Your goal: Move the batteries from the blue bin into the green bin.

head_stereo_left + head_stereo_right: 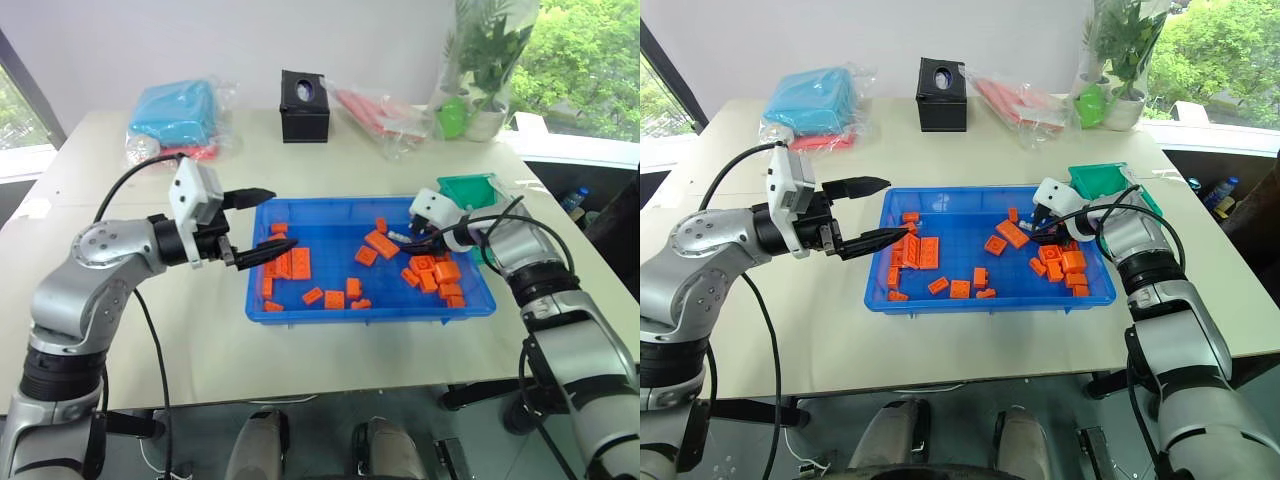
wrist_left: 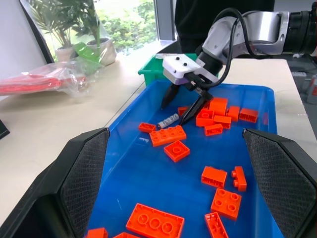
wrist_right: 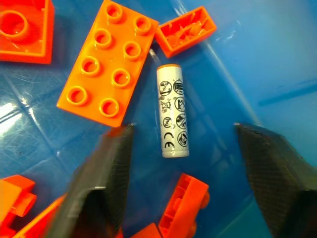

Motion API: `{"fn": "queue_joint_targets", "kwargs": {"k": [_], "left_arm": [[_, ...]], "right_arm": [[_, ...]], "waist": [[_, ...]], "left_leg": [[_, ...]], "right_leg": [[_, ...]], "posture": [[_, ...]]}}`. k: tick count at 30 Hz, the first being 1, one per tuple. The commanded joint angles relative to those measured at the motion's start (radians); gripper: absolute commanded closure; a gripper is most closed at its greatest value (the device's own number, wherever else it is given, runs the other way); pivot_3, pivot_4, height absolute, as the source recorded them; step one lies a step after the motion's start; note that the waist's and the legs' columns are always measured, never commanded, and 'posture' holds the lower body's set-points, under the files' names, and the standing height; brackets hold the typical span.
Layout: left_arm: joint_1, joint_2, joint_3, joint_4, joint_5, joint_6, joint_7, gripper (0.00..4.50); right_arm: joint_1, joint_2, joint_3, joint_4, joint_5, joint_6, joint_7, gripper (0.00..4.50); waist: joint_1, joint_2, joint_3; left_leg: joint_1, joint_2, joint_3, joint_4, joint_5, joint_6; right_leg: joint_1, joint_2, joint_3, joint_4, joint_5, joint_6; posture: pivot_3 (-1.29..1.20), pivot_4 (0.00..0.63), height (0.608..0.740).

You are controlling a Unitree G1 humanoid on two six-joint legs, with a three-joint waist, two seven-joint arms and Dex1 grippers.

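- Head views: right gripper (image 1: pixel 404 238) is angled down into the right part of the blue bin (image 1: pixel 300 310), fingers parted w/ nothing between them yet. It sits just above a small grey cylinder, the battery (image 1: pixel 398 236), prob. lined up that way so the fingers can drop on either side of it.
- Left gripper (image 1: pixel 262 226) hangs level over the bin's left edge, fingers spread wide & empty. Looks parked there to stay out of the right arm's way.
- Blue bin holds mostly orange blocks (image 1: pixel 293 264): one cluster at left, another by the right arm, a few along the near wall. I can make out one battery only.
- Green bin (image 1: pixel 466 189) sits touching or just beside the blue bin's far right corner, near the working arm, so the carry should be short. Can see only partly inside it.
- Left wrist view: across the blue bin, the right gripper's two fingers straddle the spot just past the battery (image 2: pixel 168 120), which lies flat on the bin floor next to an orange brick.
- Right wrist view: the battery (image 3: pixel 172 111) lies between the open fingers, not touched, an eight-stud block (image 3: pixel 107 61) just beside it. That block may crowd one finger on closing.
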Motion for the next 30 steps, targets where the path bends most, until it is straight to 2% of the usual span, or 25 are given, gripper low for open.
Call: {"fn": "queue_joint_targets", "kwargs": {"k": [1,3,4,8,11,15,20,24,30], "left_arm": [[-0.023,0.009,0.015,-0.010,-0.007,-0.009,-0.004,0.00],[-0.024,0.011,0.015,-0.008,-0.006,-0.009,-0.007,0.00],[-0.024,0.011,0.016,-0.007,-0.006,-0.009,-0.008,0.00],[-0.018,0.012,0.018,-0.015,-0.009,-0.004,-0.006,0.00],[-0.001,0.014,0.025,-0.024,-0.015,0.002,-0.002,0.00],[0.038,0.016,0.028,-0.028,-0.014,0.000,-0.005,0.00],[0.051,0.022,0.028,-0.006,-0.013,-0.005,-0.018,0.00],[0.032,0.023,0.021,0.021,-0.009,-0.008,-0.030,0.00],[-0.006,0.015,0.002,0.069,-0.003,-0.013,-0.053,0.00]], "right_arm": [[-0.027,0.021,-0.022,0.012,0.032,0.072,0.034,3.37],[-0.031,0.026,-0.028,0.008,0.040,0.104,0.044,4.42],[-0.031,0.027,-0.031,0.005,0.045,0.121,0.045,4.49],[-0.015,0.014,-0.068,-0.091,0.078,0.201,0.032,4.49],[0.012,-0.007,-0.177,-0.333,0.167,0.403,0.001,4.49],[0.042,-0.045,-0.365,-0.570,0.221,0.606,-0.158,4.49],[0.143,-0.131,-0.467,-0.602,0.212,0.632,-0.285,4.49],[0.202,-0.140,-0.467,-0.584,0.239,0.604,-0.307,4.49],[0.213,-0.162,-0.447,-0.464,0.237,0.412,-0.319,1.51]], "waist": [[-0.002,0.000,0.000],[-0.001,0.000,0.000],[0.000,0.000,0.000],[0.003,0.000,0.000],[0.003,0.002,0.001],[0.004,0.004,0.002],[0.009,-0.002,-0.002],[0.002,0.002,0.000],[-0.005,0.004,0.001]], "left_leg": [[0.000,0.000,0.000,0.000,0.000,0.000],[0.000,0.000,0.000,0.000,0.000,0.000],[0.000,0.000,0.000,0.000,0.000,0.000],[0.000,0.000,0.000,0.000,0.000,0.000],[-0.001,0.000,-0.001,0.000,0.000,0.000],[-0.002,0.000,0.000,0.000,0.000,0.000],[-0.001,0.000,-0.001,0.000,-0.002,-0.003],[-0.001,0.000,0.000,0.000,-0.002,-0.002],[-0.001,0.000,0.003,-0.001,-0.001,0.001]], "right_leg": [[0.000,0.000,0.000,0.000,0.000,0.000],[0.000,0.000,0.000,0.000,0.000,0.000],[0.000,0.000,0.000,0.000,0.000,0.000],[0.000,0.000,0.000,0.000,0.000,0.000],[0.000,0.000,0.000,0.000,0.000,0.000],[0.001,-0.001,0.000,0.001,0.000,0.000],[0.001,-0.001,-0.002,-0.002,-0.001,-0.003],[0.001,-0.001,-0.001,-0.003,-0.001,-0.003],[0.001,0.000,0.000,-0.001,0.001,0.001]], "posture": [[0.00,0.150,0.644],[0.00,0.150,0.644],[0.00,0.150,0.644],[0.00,0.150,0.644],[0.00,0.150,0.644],[0.00,0.150,0.644],[0.00,0.150,0.644],[0.00,0.150,0.644],[0.00,0.150,0.644]]}}
